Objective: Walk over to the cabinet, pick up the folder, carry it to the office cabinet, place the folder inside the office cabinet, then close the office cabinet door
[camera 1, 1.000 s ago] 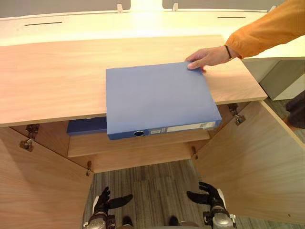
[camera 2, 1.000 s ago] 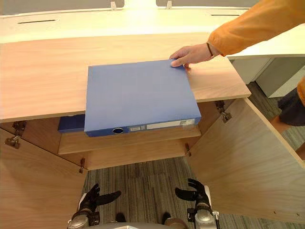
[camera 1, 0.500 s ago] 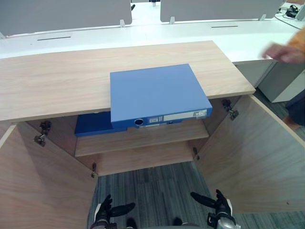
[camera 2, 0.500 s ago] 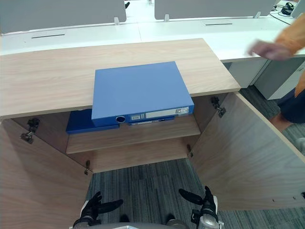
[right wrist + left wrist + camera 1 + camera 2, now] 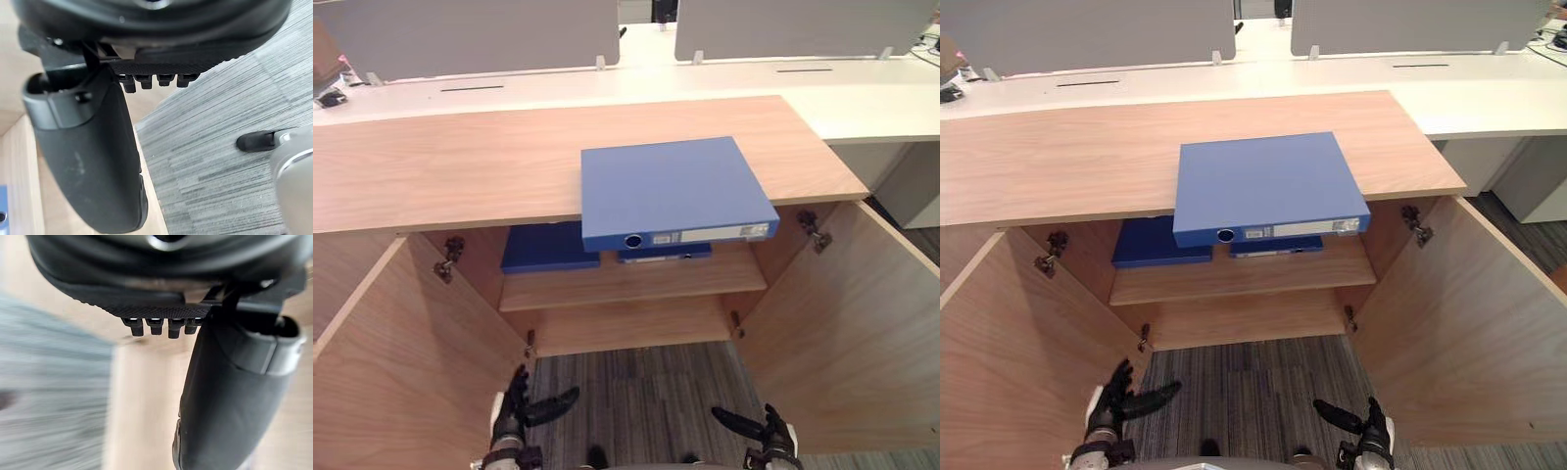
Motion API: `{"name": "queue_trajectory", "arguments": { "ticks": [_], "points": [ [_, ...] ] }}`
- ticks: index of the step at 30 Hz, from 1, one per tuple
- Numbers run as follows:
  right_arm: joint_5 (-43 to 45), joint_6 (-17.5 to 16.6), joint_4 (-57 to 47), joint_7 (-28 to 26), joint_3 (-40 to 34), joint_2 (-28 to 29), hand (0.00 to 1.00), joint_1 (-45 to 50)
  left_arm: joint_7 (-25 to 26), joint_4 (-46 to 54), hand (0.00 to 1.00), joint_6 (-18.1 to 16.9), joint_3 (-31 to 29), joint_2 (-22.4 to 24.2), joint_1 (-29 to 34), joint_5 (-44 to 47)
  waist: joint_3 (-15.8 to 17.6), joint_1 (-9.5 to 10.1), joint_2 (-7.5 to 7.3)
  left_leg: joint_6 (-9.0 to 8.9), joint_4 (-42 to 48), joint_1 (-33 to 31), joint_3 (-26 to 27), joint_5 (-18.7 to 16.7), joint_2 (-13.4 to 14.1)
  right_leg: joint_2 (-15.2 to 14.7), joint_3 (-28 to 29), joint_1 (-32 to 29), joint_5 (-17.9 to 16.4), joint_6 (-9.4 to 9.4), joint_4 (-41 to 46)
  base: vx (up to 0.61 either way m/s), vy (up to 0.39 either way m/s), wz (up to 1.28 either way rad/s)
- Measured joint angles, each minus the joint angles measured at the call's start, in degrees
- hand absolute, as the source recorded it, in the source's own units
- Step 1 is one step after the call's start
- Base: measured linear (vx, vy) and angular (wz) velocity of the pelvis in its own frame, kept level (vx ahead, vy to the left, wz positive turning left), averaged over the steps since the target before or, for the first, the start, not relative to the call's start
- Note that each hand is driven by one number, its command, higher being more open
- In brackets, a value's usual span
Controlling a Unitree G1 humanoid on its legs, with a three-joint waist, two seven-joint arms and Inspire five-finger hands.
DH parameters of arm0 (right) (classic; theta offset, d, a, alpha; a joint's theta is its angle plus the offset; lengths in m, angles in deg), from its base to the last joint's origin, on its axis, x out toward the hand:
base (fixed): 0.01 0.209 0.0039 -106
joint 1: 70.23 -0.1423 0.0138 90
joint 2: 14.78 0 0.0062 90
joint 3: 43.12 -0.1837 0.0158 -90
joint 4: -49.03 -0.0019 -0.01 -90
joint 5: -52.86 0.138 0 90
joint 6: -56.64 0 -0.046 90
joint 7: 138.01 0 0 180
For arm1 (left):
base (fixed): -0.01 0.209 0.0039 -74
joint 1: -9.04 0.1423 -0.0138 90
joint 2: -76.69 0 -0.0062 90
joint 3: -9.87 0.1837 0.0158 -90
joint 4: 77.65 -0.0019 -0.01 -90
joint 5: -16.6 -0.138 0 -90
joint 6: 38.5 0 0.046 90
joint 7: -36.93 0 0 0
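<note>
The flat blue folder is lying atop the light wooden cabinet, its spine overhanging. The left hand and the right hand are hanging below it, fingers released.

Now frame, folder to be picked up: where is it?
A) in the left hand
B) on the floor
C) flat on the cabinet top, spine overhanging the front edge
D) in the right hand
C: the folder lies flat on the cabinet top with its spine past the front edge, while the left hand and right hand hang low, open and holding nothing.
</note>
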Motion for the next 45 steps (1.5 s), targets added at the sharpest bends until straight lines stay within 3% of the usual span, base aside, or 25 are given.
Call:
{"name": "queue_trajectory", "arguments": {
  "ticks": [8,14,18,25,32,39,40,45],
  "points": [
    [-0.7,-0.85,-0.02,-0.19,0.67,-0.36,1.0,0.34,5.66,27.36,1.0,-5.25,-1.59,-0.45,1.77,-11.62,0.57,1.01,0.9,-0.31,-0.01,3.68,-2.25,-1.21,0.56,0.39,0.41,3.69,-0.66,-1.22,1.01,0.03,-0.026,0.06],
    [-0.75,-0.9,0.87,-0.08,2.78,-1.13,1.0,3.74,9.82,38.77,1.0,-8.8,-1.29,-3.08,1.74,-19.47,0.56,0.88,1.27,-1.32,-0.31,4.29,-2.41,-1.65,0.78,0.48,1.74,4.07,-1.73,-2.09,1.45,-0.06,-0.034,-0.01],
    [-1.39,-0.85,2.46,-0.15,3.06,-1.42,1.0,4.55,9.78,40.52,1.0,-9.23,1.21,-7.96,1.43,-21.51,0.35,0.1,1.53,-1.58,-0.31,4.5,-2.46,-1.36,0.9,0.82,1.79,4.18,-1.97,-1.91,1.45,-0.05,-0.042,0.0],
    [-2.4,-0.91,2.53,-0.76,5.43,-2.3,1.0,5.6,8.73,40.51,1.0,-9.17,11.64,-16.57,-5.43,-39.22,-1.34,-0.72,1.55,-1.37,-0.3,4.7,-2.19,-0.73,1.77,1.73,2.19,4.2,-1.97,-1.91,1.34,-0.02,-0.046,-0.02],
    [-2.36,-1.47,2.29,-1.0,7.7,-3.11,1.0,6.1,10.58,32.71,1.0,-7.7,17.31,-19.39,-17.09,-47.22,-1.77,-2.27,1.51,-1.46,-0.31,4.9,-0.3,-0.7,2.23,2.28,4.01,3.19,-1.85,-1.92,1.42,-0.02,-0.024,-0.15],
    [-2.32,-1.47,2.29,-1.21,8.18,-3.11,1.0,6.58,10.69,22.63,1.0,-2.2,17.59,-20.37,-21.34,-52.88,-1.68,-3.54,1.29,-1.44,-0.29,4.54,0.63,-0.87,2.27,2.37,4.83,2.33,-1.73,-1.92,1.04,0.0,-0.016,-0.08],
    [-2.32,-1.46,2.28,-1.24,8.18,-3.1,1.0,6.57,10.65,21.83,0.0,-1.78,17.59,-20.38,-21.57,-53.37,-1.71,-3.55,1.24,-1.46,-0.26,4.38,0.65,-0.9,2.27,2.38,4.84,2.24,-1.64,-1.9,0.88,0.01,-0.025,-0.03],
    [-2.32,-1.46,1.62,-1.44,8.16,-2.99,1.0,6.56,10.97,19.64,0.0,0.04,17.24,-20.39,-23.55,-55.61,-1.81,-3.56,1.08,-1.45,-0.03,4.11,0.99,-1.03,2.27,2.4,5.21,1.93,-1.27,-1.91,0.35,0.0,-0.022,-0.05]
  ]
}}
